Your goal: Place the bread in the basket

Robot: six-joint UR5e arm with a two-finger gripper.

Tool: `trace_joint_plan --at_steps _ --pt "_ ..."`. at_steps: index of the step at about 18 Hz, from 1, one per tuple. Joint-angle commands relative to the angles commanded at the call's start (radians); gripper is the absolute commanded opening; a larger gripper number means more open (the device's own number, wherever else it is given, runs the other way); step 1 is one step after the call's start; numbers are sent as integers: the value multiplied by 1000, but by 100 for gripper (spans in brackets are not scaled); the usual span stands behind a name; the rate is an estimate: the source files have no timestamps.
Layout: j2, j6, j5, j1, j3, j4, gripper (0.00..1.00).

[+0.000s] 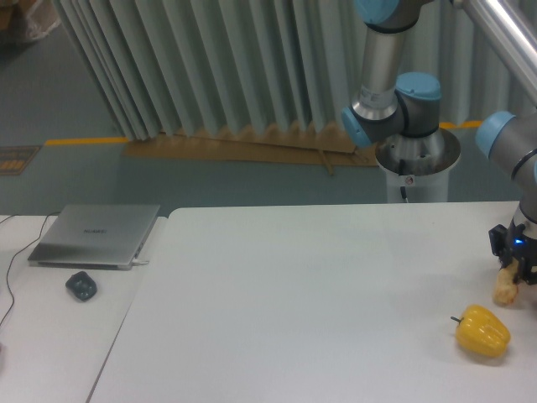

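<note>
At the table's right edge, the black two-finger gripper (522,267) pinches the small pale tan bread piece (504,290) just above the white tabletop (319,302), beside the glossy yellow bell pepper (482,332), apparently for carrying toward a basket out of view.

Gripper (513,273) at table (319,294) right edge, bread (505,290) in jaws, above yellow pepper (482,331)

Glossy yellow pepper (482,331) on a smooth matt white table (319,302); brushed-metal laptop (95,235).
</note>
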Motion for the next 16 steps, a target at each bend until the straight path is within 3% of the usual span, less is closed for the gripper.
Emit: trace_joint_plan --at_steps 4,10,12,16 --pt "0 3 0 2 3 0 28" --pt "5 3 0 2 15 -23 28" --pt "34 3 0 3 14 -25 25" --pt "55 3 0 6 23 -75 24"
